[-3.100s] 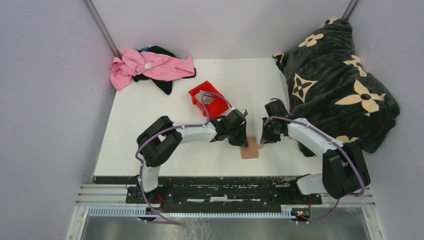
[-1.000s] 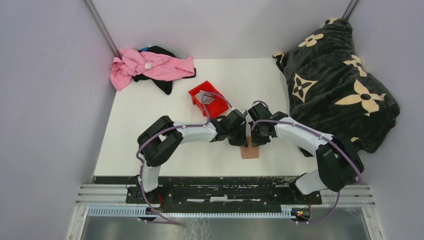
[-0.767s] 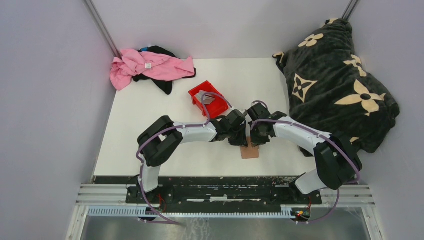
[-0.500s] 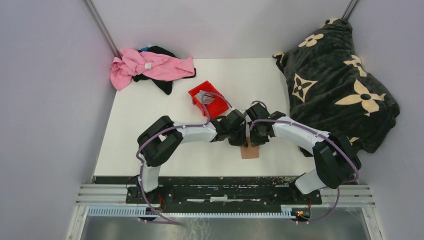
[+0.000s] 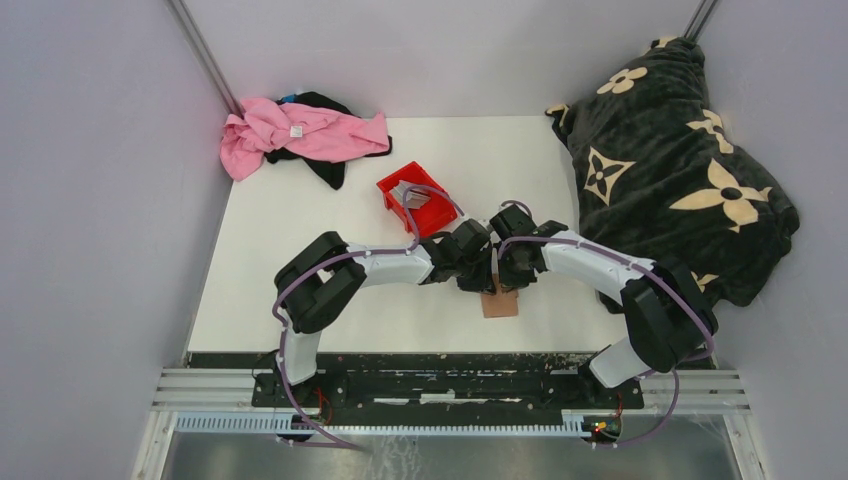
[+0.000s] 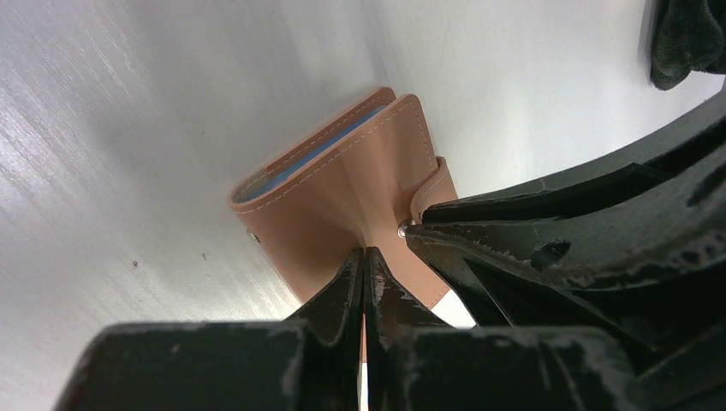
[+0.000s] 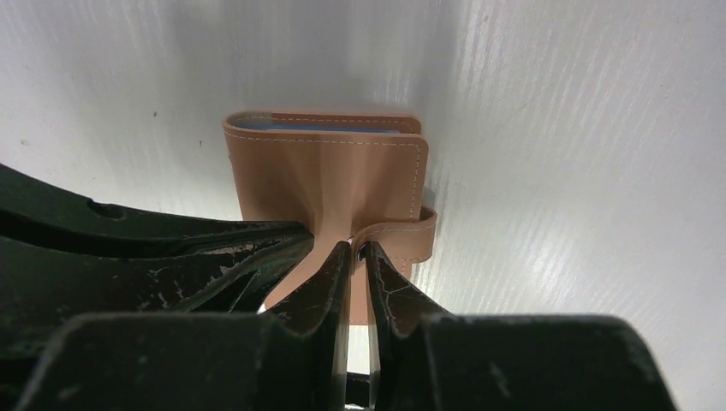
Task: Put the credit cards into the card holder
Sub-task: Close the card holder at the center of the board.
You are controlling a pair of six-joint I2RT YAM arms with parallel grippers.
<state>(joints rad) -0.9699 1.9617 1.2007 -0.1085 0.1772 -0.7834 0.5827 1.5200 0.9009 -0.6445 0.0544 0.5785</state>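
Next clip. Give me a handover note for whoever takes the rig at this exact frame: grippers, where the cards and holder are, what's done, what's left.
The left gripper is shut on the card holder, pressing on its front cover.
The right gripper is shut on it too, at the snap tab, right beside the left one.
The holder lies on the table, not spread open.
A blue edge shows between its leaves, probably a card already in.
Grey credit cards sit in the red bin, farther back to the left.
Left to do: open the holder and slot those in.
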